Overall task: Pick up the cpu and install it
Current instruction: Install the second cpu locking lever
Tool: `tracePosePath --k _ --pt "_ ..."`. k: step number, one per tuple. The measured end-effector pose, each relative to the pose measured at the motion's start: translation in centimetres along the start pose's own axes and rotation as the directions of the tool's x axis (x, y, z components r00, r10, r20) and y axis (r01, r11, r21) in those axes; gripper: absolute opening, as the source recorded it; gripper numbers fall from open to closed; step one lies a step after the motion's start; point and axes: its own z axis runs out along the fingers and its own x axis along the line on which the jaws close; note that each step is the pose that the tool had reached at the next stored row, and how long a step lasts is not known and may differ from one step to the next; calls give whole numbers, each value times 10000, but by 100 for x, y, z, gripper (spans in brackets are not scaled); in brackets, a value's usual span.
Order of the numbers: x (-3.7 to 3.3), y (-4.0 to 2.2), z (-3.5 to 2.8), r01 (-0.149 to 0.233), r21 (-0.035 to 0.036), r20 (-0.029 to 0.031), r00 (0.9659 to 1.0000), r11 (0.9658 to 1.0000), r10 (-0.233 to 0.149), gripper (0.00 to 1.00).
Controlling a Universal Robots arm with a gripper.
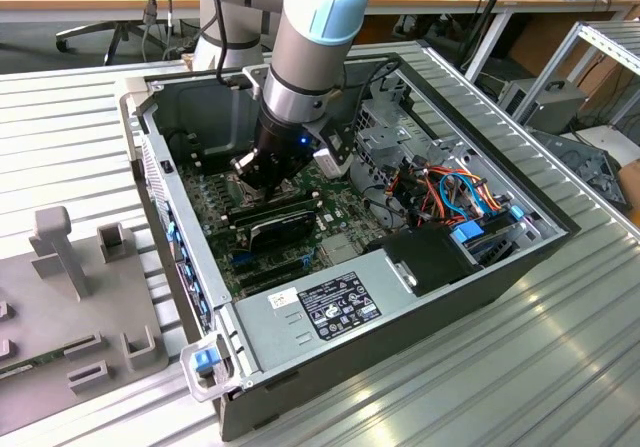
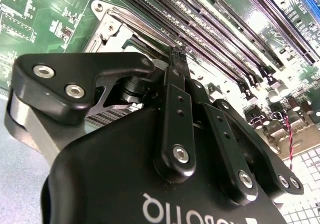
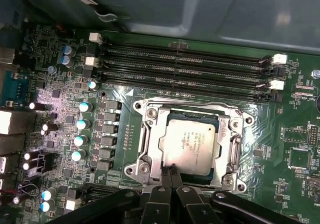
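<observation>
Clenched claw (image 3: 171, 173), tips pressed together on nothing, poised low over the motherboard (image 1: 215, 217) inside the open case and, in the first wrist view, just at the edge of the socket frame (image 3: 150, 134). Lying flat and square inside that frame, apart from the claw: the cpu (image 3: 192, 143), pale metal face up, looking already placed. Judged from that, picking and setting down done; hard to tell whether seated fully home or whether any latch on the frame is down, so possibly locking left. Sweeping the exterior view from its left: first a grey fixture plate (image 1: 70, 297) with upright pegs, outside the case and well apart from the work. Then the case wall (image 1: 150, 157), upright and close beside the board, limiting any sideways swing of the arm toward that side. Next the board itself, with the claw near its middle. Close around the socket in the first wrist view, a row of blue-topped capacitors (image 3: 82, 124) on one side and long memory slots (image 3: 185, 68) along another, both standing proud of the board, so little slack for lateral moves at this height. Straight up: open room, no lid over the case. Further to the exterior view's right, a tangle of coloured cables (image 1: 450, 192), and toward the front a labelled power supply box (image 1: 330, 307), both clear of the socket but crowding that side.
</observation>
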Motion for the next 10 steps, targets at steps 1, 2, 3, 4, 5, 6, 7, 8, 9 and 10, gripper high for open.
tracePosePath --k 1,2,3,4,5,6,7,8,9,10 --pt "0 0 0 0 0 1 10000 10000 0 11" --pt "0 0 0 1 -1 3 10000 10000 -1 11" --pt "0 1 0 1 -1 3 10000 10000 -1 11" --pt "-1 1 -1 1 -3 5 10000 10000 -1 11" --pt "-1 2 -2 1 -4 5 10000 10000 -1 11" --pt "0 2 -7 0 -2 5 10000 10000 0 11" --pt "0 2 -13 0 -1 4 10000 10000 0 11" --pt "1 3 -22 0 -2 5 10000 10000 0 11" --pt "2 4 -41 0 -3 5 10000 10000 0 11" --pt "3 5 -50 0 -1 3 10000 10000 0 11"
